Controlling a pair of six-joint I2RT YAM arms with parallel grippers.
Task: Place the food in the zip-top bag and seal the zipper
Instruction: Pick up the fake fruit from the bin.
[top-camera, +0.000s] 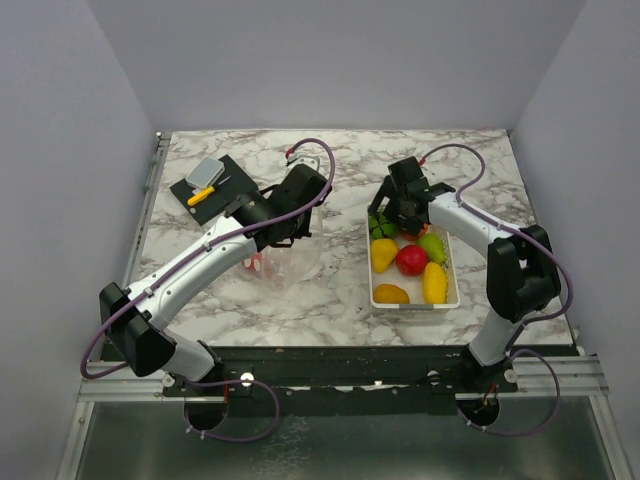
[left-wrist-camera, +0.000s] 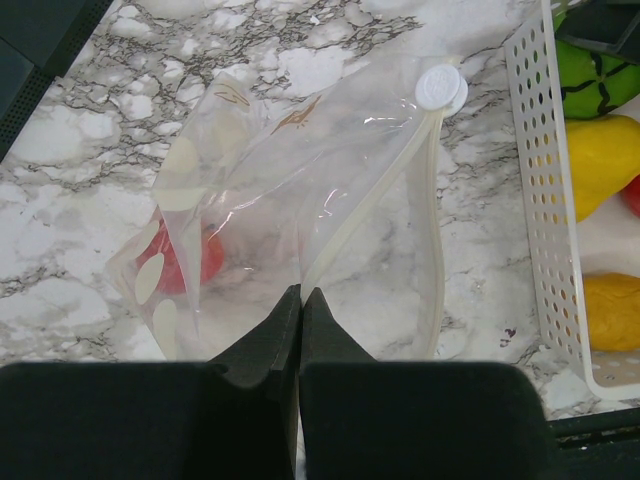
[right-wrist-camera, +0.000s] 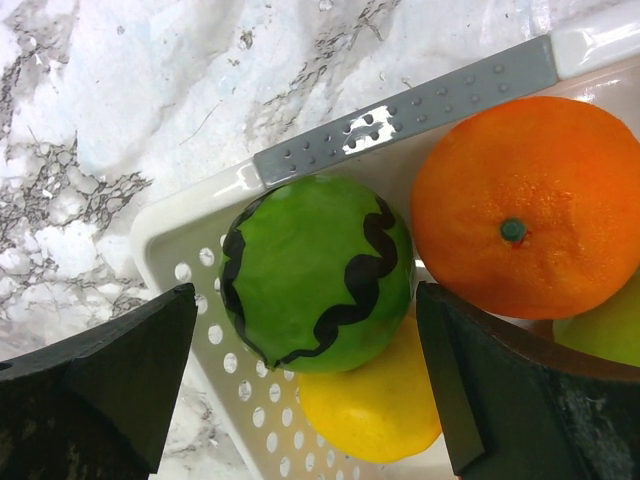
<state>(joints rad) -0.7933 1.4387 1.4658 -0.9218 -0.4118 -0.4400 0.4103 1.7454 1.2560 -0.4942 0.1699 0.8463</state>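
One red toy (left-wrist-camera: 185, 262) sits in the zip-top bag (left-wrist-camera: 280, 180); the other food (top-camera: 411, 260) lies in the white tray (left-wrist-camera: 545, 190).
The left gripper (left-wrist-camera: 300, 300) is pinched tight on the bag's near edge, just beside the tray, and the zipper (left-wrist-camera: 436, 240) gapes unsealed. The right gripper (right-wrist-camera: 305, 300) hangs spread wide around a green striped melon (right-wrist-camera: 315, 270) beside an orange (right-wrist-camera: 520, 205), not gripping. Most of the loading and all of the sealing are left. The marble-patterned table (top-camera: 480, 170) stands between plain pale walls (top-camera: 330, 60).
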